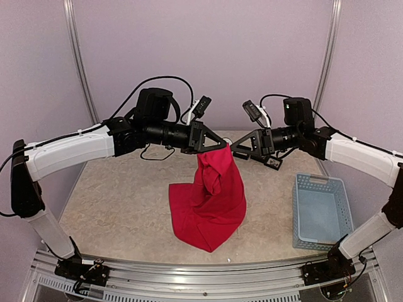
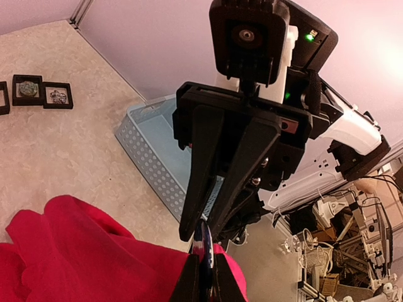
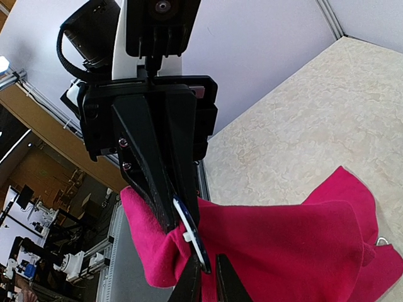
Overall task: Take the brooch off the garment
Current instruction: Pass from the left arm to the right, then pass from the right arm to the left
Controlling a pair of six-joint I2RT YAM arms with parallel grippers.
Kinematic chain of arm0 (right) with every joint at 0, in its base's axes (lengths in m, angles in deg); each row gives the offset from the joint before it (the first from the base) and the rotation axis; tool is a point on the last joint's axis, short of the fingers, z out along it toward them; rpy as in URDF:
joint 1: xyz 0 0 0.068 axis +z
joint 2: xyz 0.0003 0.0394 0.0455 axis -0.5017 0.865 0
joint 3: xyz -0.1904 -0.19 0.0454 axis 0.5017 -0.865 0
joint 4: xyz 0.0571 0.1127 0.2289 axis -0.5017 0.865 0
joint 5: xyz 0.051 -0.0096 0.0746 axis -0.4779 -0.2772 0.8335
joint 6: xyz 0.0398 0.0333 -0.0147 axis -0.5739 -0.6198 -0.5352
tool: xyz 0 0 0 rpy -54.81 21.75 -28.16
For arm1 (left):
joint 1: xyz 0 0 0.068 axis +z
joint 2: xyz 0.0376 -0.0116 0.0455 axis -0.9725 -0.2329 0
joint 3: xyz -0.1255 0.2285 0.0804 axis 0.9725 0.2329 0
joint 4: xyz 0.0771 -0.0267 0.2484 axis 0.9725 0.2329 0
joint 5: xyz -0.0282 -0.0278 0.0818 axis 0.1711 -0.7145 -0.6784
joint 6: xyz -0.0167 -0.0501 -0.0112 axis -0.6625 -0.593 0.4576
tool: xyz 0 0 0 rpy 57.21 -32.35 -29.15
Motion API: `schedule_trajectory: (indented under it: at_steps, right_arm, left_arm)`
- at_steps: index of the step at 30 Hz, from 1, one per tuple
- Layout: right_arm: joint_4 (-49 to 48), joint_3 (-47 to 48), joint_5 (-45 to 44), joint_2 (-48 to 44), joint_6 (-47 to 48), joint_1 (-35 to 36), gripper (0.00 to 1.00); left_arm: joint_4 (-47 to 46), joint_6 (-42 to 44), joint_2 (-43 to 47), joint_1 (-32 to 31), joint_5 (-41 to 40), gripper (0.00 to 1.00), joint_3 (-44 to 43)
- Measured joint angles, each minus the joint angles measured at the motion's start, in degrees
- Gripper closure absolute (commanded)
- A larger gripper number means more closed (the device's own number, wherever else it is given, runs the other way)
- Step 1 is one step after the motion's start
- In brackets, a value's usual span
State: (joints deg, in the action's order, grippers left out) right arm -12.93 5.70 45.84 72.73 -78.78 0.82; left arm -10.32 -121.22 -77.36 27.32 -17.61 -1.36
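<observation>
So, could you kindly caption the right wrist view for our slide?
Right gripper pinches the blue brooch on the red garment, gripped opposite by the left gripper.

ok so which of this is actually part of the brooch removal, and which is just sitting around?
In the job:
- garment, hanging from the left hand
- brooch, on the gripped top edge
- right hand, at the brooch

Lying about:
- pale blue basket, by the right arm, untouched
- black display boxes holding small trinkets, seen from the left wrist and the top view
</observation>
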Motion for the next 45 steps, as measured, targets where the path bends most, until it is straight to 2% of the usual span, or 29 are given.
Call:
schedule_trajectory:
  at_steps: [5,8,15,16,17,18,19,20,22,23,30,36,45]
  right_arm:
    - [-1.9,0.0,0.5,0.1,-1.3,0.0,0.91]
    - [-2.7,0.0,0.8,0.1,-2.0,0.0,1.00]
    - [-3.2,0.0,1.6,0.3,-1.9,0.0,1.00]
    - [-3.2,0.0,1.6,0.3,-1.9,0.0,1.00]
    - [-3.2,0.0,1.6,0.3,-1.9,0.0,1.00]
    - [-3.2,0.0,1.5,0.3,-1.9,0.0,1.00]
    - [-3.2,0.0,1.3,0.3,-1.7,0.0,1.00]
    - [-3.0,0.1,0.9,0.3,-1.5,0.0,1.00]
    - [-1.7,0.8,-1.6,0.2,-0.3,0.0,1.00]
    - [-0.7,1.2,-3.3,0.1,0.6,0.0,1.00]
    - [7.4,5.4,-13.0,-1.7,7.8,0.0,1.00]
    - [10.0,6.2,-14.4,-2.0,10.1,0.0,1.00]
    - [10.8,6.1,-15.0,-2.3,10.4,0.0,1.00]
  left_arm:
    - [0.0,0.0,0.0,0.0,0.2,1.00,0.0]
    - [-0.2,0.0,0.0,0.0,0.3,1.00,0.0]
    - [-0.4,-0.3,0.0,0.0,0.4,1.00,0.0]
    - [-0.4,-0.3,0.0,0.0,0.4,0.97,0.0]
    - [-0.4,-0.4,0.0,0.0,0.4,0.88,0.0]
    - [-0.4,-0.4,0.0,0.0,0.4,0.70,0.0]
    - [-0.4,-0.5,0.0,0.0,0.4,0.48,0.0]
    - [-0.4,-0.4,0.0,0.0,0.1,0.32,0.0]
    - [-0.4,-0.4,0.0,0.0,-0.1,0.16,0.0]
    - [-0.5,-0.4,0.0,0.0,-0.4,0.13,0.0]
    - [-0.3,-0.8,0.2,-0.1,-3.0,0.13,1.8]
    - [0.0,-1.0,0.2,-0.2,-5.0,0.33,1.9]
    - [-0.5,-1.4,0.7,-0.2,-6.3,0.52,2.7]
